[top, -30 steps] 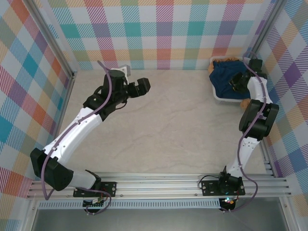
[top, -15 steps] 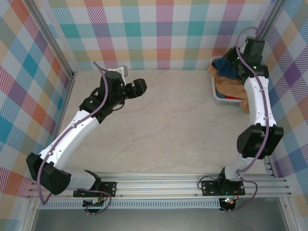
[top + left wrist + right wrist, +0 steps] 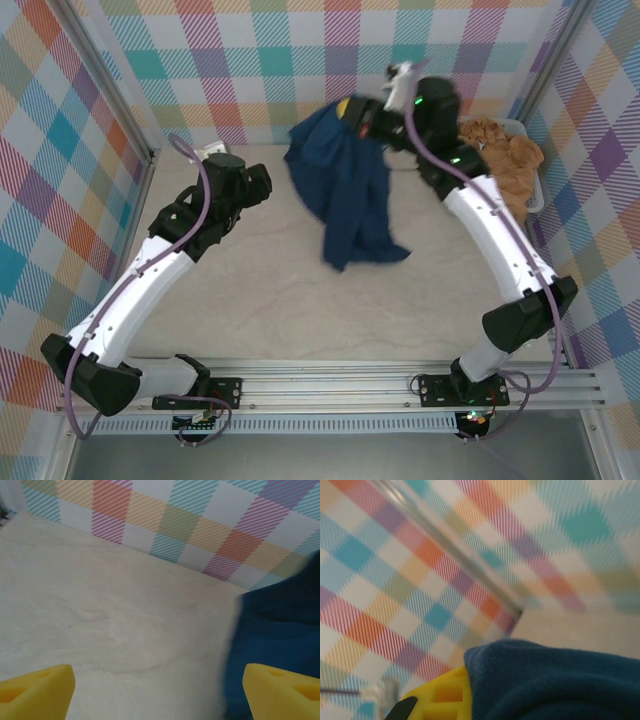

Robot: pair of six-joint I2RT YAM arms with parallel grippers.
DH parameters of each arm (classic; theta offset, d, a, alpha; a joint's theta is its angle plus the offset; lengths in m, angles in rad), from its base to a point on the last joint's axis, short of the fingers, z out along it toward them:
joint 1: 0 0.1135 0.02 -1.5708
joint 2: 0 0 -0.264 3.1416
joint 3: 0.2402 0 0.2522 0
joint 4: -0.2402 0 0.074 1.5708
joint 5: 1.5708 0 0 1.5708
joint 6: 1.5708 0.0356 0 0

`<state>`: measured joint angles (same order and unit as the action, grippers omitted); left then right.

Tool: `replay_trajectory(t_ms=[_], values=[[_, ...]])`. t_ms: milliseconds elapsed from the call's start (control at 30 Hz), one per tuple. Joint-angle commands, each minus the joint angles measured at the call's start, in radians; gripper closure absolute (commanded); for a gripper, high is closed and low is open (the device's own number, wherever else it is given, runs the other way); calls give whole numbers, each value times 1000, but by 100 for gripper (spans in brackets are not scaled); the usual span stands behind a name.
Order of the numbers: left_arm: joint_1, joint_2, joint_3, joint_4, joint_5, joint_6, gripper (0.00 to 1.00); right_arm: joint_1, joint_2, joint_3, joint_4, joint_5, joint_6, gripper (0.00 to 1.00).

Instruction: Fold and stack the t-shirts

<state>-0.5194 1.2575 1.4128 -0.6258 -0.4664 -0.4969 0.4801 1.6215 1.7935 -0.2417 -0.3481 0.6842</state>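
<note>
A dark navy t-shirt [image 3: 345,190] hangs in the air over the back middle of the table, its lower end trailing down to the surface. My right gripper [image 3: 355,112] is shut on its top edge. In the right wrist view one yellow finger [image 3: 445,695] presses against the navy cloth [image 3: 560,680]. Crumpled tan-orange t-shirts [image 3: 505,155] lie in the white tub at the back right. My left gripper [image 3: 255,185] stands open to the left of the hanging shirt. Between its fingertips [image 3: 35,690] is bare table, with the navy cloth [image 3: 280,630] by the right one.
The white tub [image 3: 536,190] sits against the right wall. Plaid walls enclose the table on the left, back and right. Pale tabletop [image 3: 300,290] stretches out in front of the hanging shirt. A metal rail [image 3: 330,375] with both arm bases runs along the near edge.
My right arm lifted the navy t-shirt out of the tub and swung it left over the table. The tan shirts are now uncovered. My left gripper drew back slightly leftward.
</note>
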Motion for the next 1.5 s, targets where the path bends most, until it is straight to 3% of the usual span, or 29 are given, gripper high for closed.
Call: replay_trajectory(t_ms=[0,100,167,267,333,500,600,733,867,967,1100,1233,1333,1367,1433,1467], values=[[13,-43,1,-101,-62,-52,14,73,82,-177,7,-100,120,99],[18,-70,-46,-138,-23,-102,17,146,208,-199,-92,-243,146,70],[22,-84,-86,-163,28,-135,19,170,224,-222,-174,-218,116,52],[22,-102,-161,-140,190,-141,22,151,122,-349,-150,-89,101,35],[22,-99,-219,-155,288,-163,25,116,68,-408,-183,-29,95,33],[19,-62,-383,-145,474,-199,29,61,-81,-597,-317,101,77,47],[24,-6,-452,-104,488,-232,28,100,-118,-664,-395,92,46,48],[94,116,-503,28,536,-321,27,192,-47,-698,-475,41,15,41],[140,267,-493,104,551,-410,18,214,16,-738,-482,14,25,37],[165,327,-503,177,535,-467,18,214,58,-738,-491,7,49,38],[208,403,-507,294,532,-539,23,214,137,-746,-443,1,106,46],[222,504,-441,340,526,-542,36,212,214,-726,-401,42,161,60],[246,546,-415,445,543,-540,92,197,251,-688,-409,123,173,78],[254,546,-405,446,530,-538,100,183,258,-675,-422,161,168,86],[273,516,-383,411,491,-510,100,139,250,-658,-440,224,148,100],[286,491,-367,380,473,-487,100,109,242,-648,-454,252,133,100]])
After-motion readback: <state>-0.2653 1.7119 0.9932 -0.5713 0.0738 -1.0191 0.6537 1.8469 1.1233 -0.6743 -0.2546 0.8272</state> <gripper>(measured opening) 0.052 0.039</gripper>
